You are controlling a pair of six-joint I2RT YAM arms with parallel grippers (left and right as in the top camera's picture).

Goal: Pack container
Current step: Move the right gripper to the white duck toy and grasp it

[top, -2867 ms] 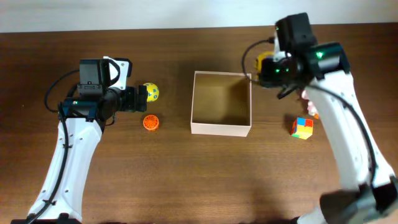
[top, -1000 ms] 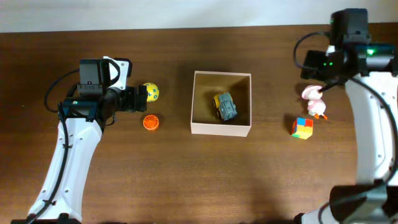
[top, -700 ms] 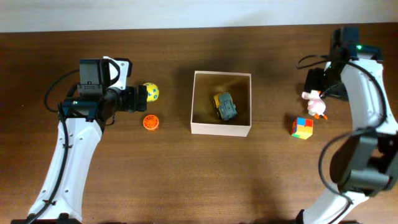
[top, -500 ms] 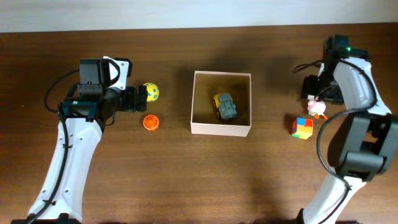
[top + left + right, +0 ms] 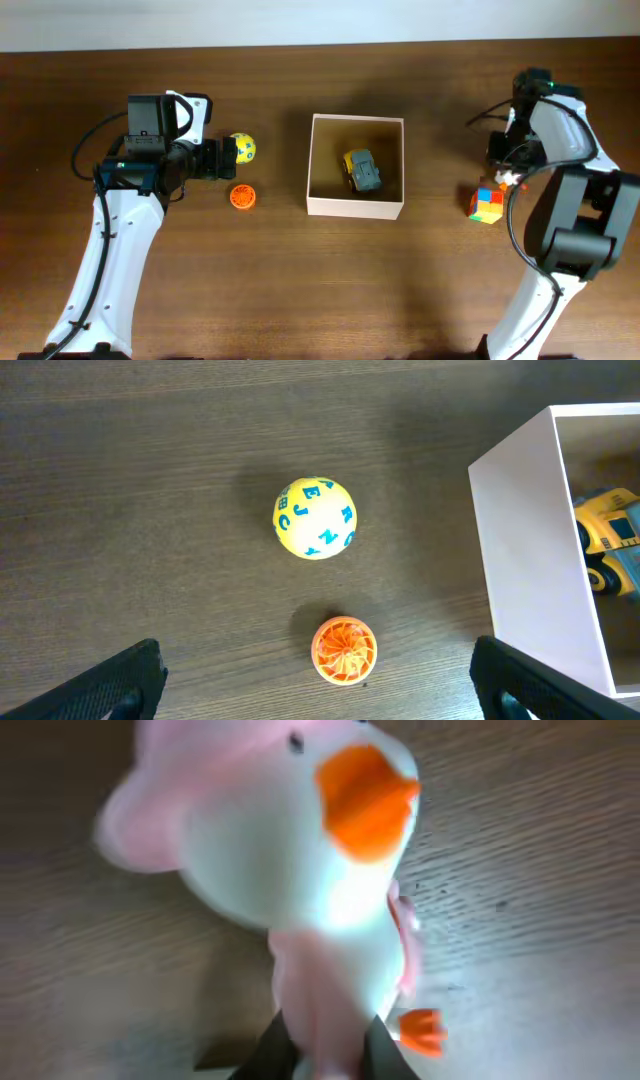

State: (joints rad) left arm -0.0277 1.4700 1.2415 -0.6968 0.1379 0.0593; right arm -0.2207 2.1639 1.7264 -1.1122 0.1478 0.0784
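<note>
Two small toys lie on the near part of the table (image 5: 300,290): an orange ball (image 5: 242,196) on the left and a cube (image 5: 487,203) of many colours on the right. Between them, in the middle of the table, sits the container (image 5: 355,209). It is a square box with thin white walls and a brown inside. One yellow and grey toy truck (image 5: 362,170) lies in it, about in the middle.

On the left, well apart from the box, is the left claw (image 5: 220,158). It is wide open and holds nothing. In its own camera, its two dark fingers (image 5: 125,680) sit far apart in the bottom corners. The orange ball shows between them, down on the wood. A little farther off is a yellow ball (image 5: 243,148) with blue letters on it, close to the claw's tip.

On the right, just behind the cube, the right claw (image 5: 503,168) is down over a pink and white duck (image 5: 300,850). From above, the arm hides most of the duck. Up close, the duck is blurry and fills the picture, with an orange beak and one orange foot. The two dark fingers (image 5: 280,1040) are closed on its thin lower body, one on each side.
</note>
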